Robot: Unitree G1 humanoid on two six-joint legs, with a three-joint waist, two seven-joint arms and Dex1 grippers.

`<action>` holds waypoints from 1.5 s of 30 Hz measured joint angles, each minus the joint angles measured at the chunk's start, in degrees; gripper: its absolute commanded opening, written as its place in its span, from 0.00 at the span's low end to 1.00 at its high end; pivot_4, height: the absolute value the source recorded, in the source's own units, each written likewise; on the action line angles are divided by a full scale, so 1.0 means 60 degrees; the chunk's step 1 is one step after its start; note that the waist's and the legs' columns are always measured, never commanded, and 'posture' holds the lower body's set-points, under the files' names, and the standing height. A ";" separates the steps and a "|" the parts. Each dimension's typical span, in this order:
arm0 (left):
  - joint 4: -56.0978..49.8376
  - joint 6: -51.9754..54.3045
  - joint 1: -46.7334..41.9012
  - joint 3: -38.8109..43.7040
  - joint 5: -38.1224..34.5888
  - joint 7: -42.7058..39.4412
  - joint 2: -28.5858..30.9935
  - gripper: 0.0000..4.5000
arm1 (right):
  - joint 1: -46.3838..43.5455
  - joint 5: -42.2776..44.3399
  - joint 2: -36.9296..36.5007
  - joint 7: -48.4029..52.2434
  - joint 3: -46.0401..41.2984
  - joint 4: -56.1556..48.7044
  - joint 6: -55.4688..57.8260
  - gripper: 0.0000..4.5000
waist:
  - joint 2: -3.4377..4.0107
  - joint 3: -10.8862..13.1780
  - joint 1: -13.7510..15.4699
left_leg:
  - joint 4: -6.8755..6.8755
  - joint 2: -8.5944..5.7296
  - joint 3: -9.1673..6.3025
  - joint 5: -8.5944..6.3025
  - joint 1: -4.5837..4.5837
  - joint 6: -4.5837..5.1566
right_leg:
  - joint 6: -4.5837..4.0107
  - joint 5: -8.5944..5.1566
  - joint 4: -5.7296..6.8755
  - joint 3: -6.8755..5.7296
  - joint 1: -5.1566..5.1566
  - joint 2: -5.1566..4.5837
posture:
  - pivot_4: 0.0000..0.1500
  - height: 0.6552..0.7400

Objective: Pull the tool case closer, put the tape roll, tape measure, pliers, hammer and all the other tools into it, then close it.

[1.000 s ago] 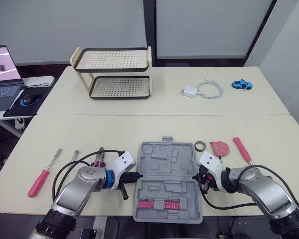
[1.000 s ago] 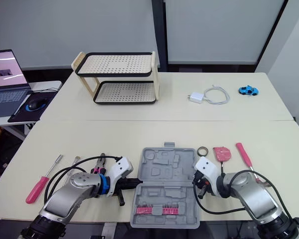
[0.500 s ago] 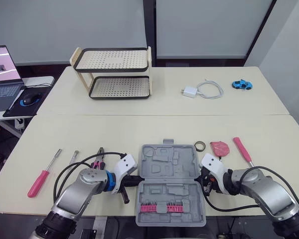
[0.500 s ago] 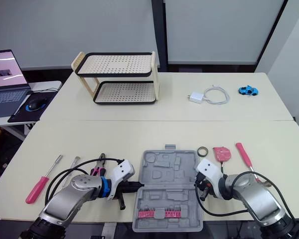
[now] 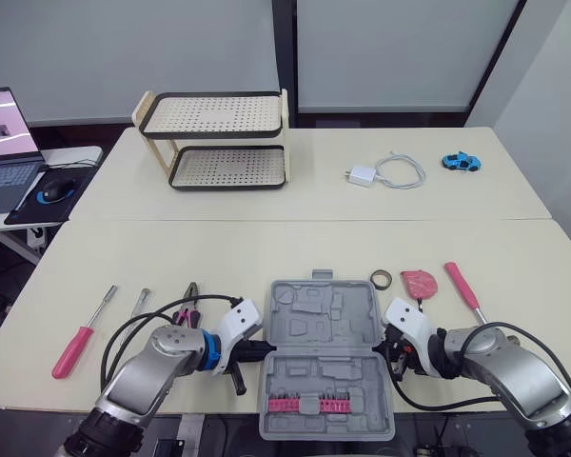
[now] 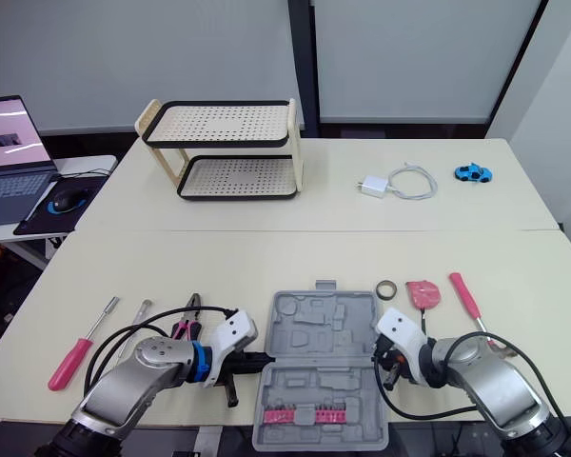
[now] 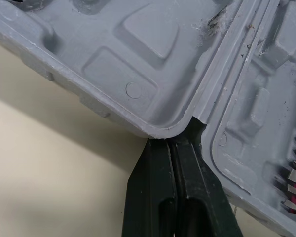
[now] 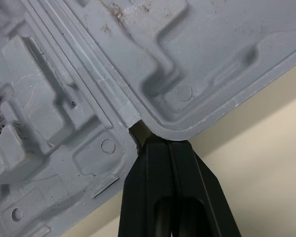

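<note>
Tool case (image 5: 328, 357) lies open, flat, betw. both grippers. L gripper (image 7: 173, 144): fingers together, tips at case's left hinge notch. R gripper (image 8: 157, 143): same, at right notch. Tape roll (image 5: 381, 279) & tape measure (image 5: 420, 283) just beyond case's far-right corner; pliers (image 5: 188, 303) left of case.
</note>
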 measured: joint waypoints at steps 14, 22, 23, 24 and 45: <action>-0.0088 0.0062 0.0054 -0.0074 -0.0078 -0.0007 0.0071 0.00 | 0.0244 0.0056 -0.0178 0.0005 0.0030 -0.0259 0.0001 0.00 | 0.0000 -0.0001 0.0000 | 0.0000 0.0001 0.0000 -0.0001 0.0002 0.0001 | 0.0000 0.0000 -0.0002 0.0001 0.0002 0.0001 | 1.00 1.00; -0.0140 0.0083 0.0098 -0.0076 -0.0083 -0.0017 0.0107 0.00 | 0.0242 0.0056 -0.0179 0.0005 0.0056 -0.0259 -0.0001 0.00 | 0.0000 -0.0001 -0.0001 | -0.0001 0.0002 -0.0001 -0.0001 0.0003 0.0002 | 0.0000 0.0000 -0.0002 0.0000 0.0003 0.0001 | 1.00 1.00; -0.0150 0.0088 0.0104 -0.0077 -0.0084 -0.0017 0.0112 0.00 | 0.0242 0.0057 -0.0180 0.0006 0.0057 -0.0259 -0.0002 0.00 | 0.0000 -0.0001 -0.0001 | -0.0001 0.0002 -0.0001 -0.0001 0.0003 0.0002 | 0.0000 0.0000 -0.0002 0.0000 0.0003 0.0001 | 1.00 1.00; -0.0160 0.0096 0.0111 -0.0079 -0.0086 -0.0020 0.0118 0.00 | 0.0242 0.0056 -0.0183 0.0006 0.0061 -0.0259 -0.0004 0.00 | 0.0000 -0.0001 -0.0001 | -0.0002 0.0002 -0.0001 -0.0001 0.0003 0.0002 | 0.0000 -0.0001 -0.0002 0.0000 0.0003 0.0001 | 1.00 1.00; -0.0158 0.0102 0.0047 -0.0178 -0.0300 -0.0046 0.0267 0.00 | 0.0264 0.0091 -0.0308 0.0049 0.0130 -0.0271 -0.0089 0.00 | 0.0000 -0.0002 0.0000 | -0.0002 0.0002 -0.0004 -0.0001 0.0004 0.0002 | 0.0001 -0.0001 -0.0004 -0.0002 0.0007 0.0002 | 1.00 1.00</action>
